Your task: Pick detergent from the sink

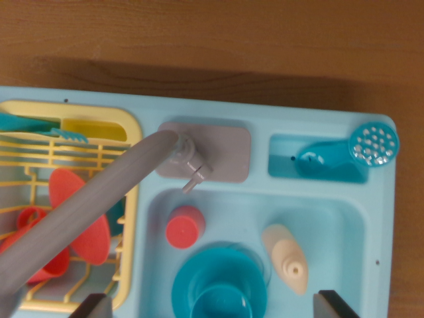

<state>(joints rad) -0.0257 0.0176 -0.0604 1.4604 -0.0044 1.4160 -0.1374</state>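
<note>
A beige detergent bottle (286, 257) stands upright in the light blue toy sink (334, 222), at the basin's right, with its cap end pointing up at the camera. My gripper (215, 308) is open and holds nothing. Only its two dark fingertips (93, 306) show, at the bottom edge. The bottle stands between them, nearer the right one, and neither touches it. A red cup (184, 226) stands at the basin's left. A blue cup on a blue plate (218, 286) sits at the basin's bottom middle.
A grey faucet spout (86, 212) runs diagonally from its base (212, 151) over the yellow dish rack (129, 199), which holds red dishes (79, 218). A blue sprayer head (374, 144) rests in a small compartment at the upper right. Wooden table (212, 33) lies beyond the sink.
</note>
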